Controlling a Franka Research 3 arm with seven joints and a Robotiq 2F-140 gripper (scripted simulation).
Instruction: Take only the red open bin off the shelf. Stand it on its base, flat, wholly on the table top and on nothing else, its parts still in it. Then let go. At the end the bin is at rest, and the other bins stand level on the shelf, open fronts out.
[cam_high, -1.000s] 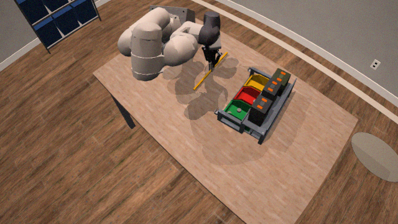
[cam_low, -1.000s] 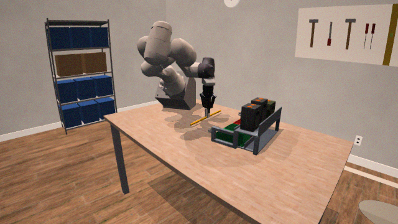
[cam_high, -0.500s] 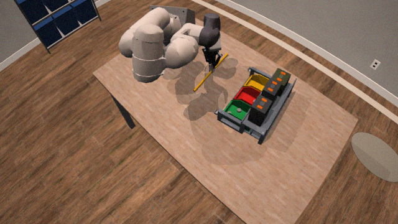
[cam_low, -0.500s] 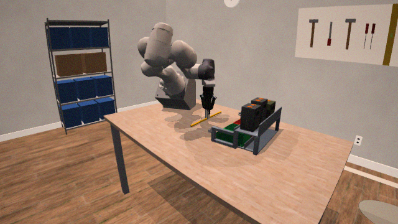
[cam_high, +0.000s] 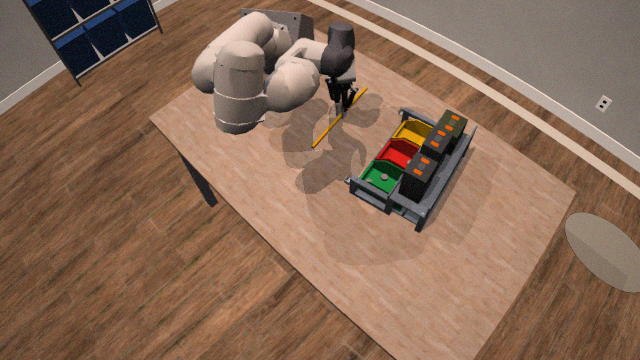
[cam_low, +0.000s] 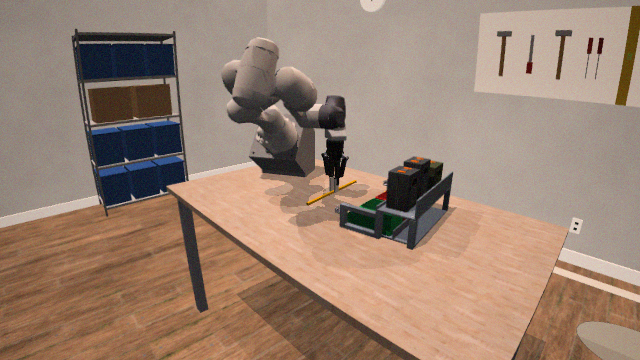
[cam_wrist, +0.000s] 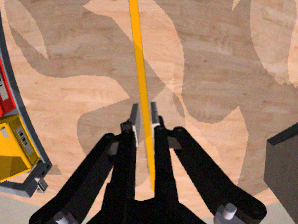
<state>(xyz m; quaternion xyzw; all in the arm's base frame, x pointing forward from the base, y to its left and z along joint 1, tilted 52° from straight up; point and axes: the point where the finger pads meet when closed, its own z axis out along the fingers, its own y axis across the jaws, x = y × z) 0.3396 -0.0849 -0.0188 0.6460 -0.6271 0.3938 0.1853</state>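
The red open bin (cam_high: 397, 153) (cam_low: 382, 196) (cam_wrist: 5, 92) sits on the grey shelf (cam_high: 421, 208) (cam_low: 426, 226), between the green bin (cam_high: 376, 175) (cam_low: 371, 205) and the yellow bin (cam_high: 414, 135) (cam_wrist: 12, 150). A few small parts show in the green bin; the red bin's inside is partly hidden. My gripper (cam_high: 342, 113) (cam_low: 334, 189) (cam_wrist: 145, 111) points down, away from the shelf front. Its fingers are open slightly, one on each side of a thin yellow stick (cam_high: 326, 133) (cam_low: 320, 198) (cam_wrist: 137, 40). The stick is at or just above the table top; which one I cannot tell.
Dark boxes with orange marks (cam_high: 419, 172) (cam_low: 403, 182) stand on the shelf behind the coloured bins. The shelf has a raised back panel (cam_low: 434, 192) and side frames. The arm's base (cam_high: 300, 27) (cam_low: 285, 162) is at the table's far end.
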